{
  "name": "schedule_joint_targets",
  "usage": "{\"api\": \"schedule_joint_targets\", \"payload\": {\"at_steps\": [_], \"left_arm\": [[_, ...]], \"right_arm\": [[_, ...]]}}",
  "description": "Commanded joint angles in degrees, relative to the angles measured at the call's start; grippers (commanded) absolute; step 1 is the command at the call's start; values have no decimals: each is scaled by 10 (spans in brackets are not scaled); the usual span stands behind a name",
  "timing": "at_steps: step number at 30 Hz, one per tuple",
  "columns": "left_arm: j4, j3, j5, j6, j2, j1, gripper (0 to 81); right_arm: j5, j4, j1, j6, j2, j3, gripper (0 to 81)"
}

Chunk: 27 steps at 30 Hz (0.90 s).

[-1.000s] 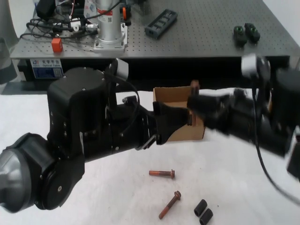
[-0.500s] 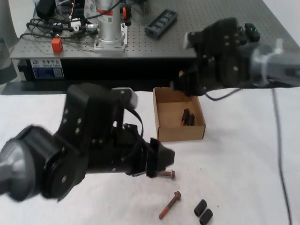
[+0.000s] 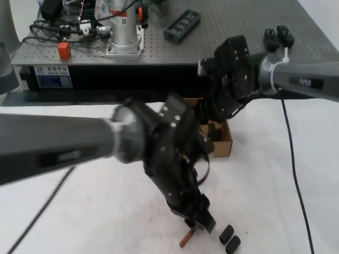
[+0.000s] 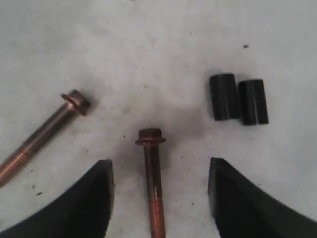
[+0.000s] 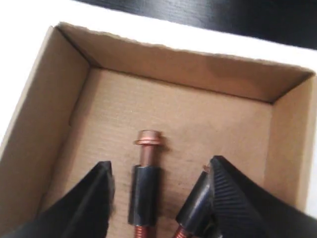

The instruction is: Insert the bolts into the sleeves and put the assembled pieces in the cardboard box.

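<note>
Bolt lined up for the grab: the left arm (image 3: 79,145), a thick grey-and-black limb, stretches from the left edge of the high view to lower centre. There the left gripper (image 4: 158,163) hangs low over the white cloth-covered bench (image 3: 275,201), its two black fingers (image 4: 94,203) spread wide and holding nothing.

The coming grasp looks to turn on one fact. A copper-coloured metal hex-head bolt (image 4: 150,183) lies flat on the cloth, squarely in the gap between those fingers. Its long axis runs parallel to them, head pointing away from the wrist, so closing would likely pinch it across the shank. This arm is plainly the nearer to the loose parts.

The right arm (image 3: 307,82) comes in from the right edge of the high view and ends at centre right, well apart from them. The right gripper (image 5: 159,163), also spread wide and empty, is poised above the open brown cardboard box (image 5: 44,124).

The tally:
- **Arms and box:** two arms, one box.
- **Assembled pieces:** three on the box floor, each a bolt through a black sleeve. One assembled piece (image 5: 145,191) is in full sight; the other two are partly behind a finger.
- **Loose bolts:** two on the cloth. One is in the gap; a second loose bolt (image 4: 44,136) lies slantwise just outside one finger.
- **Loose sleeves:** two short black cylinders just beyond the other finger. One black sleeve (image 4: 222,96) lies side by side with the other black sleeve (image 4: 253,101), touching or nearly so.
</note>
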Motion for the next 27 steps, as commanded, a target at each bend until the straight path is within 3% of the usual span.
{"api": "schedule_joint_targets", "payload": {"at_steps": [1, 4, 10, 12, 18, 22, 27], "left_arm": [[32, -32, -9, 13, 31, -6, 410], [34, -44, -9, 13, 56, -5, 410], [47, -53, -28, 28, 87, -5, 401], [47, -53, -45, 28, 92, -5, 346], [48, -57, -47, 31, 95, -5, 4], [59, -61, -70, 18, 80, -5, 6], [59, -4, -110, -41, -16, 20, 7]], "right_arm": [[-11, -2, -9, -8, -40, -8, 391], [-14, 6, -13, 6, -79, -5, 344], [-50, 47, -26, 21, -154, -5, 342], [-52, 70, -26, 21, -177, -5, 342], [-62, 201, -26, -13, -241, -5, 342], [-54, 308, -19, -60, -276, -5, 342], [7, 480, -2, -123, -283, 1, 342]]}}
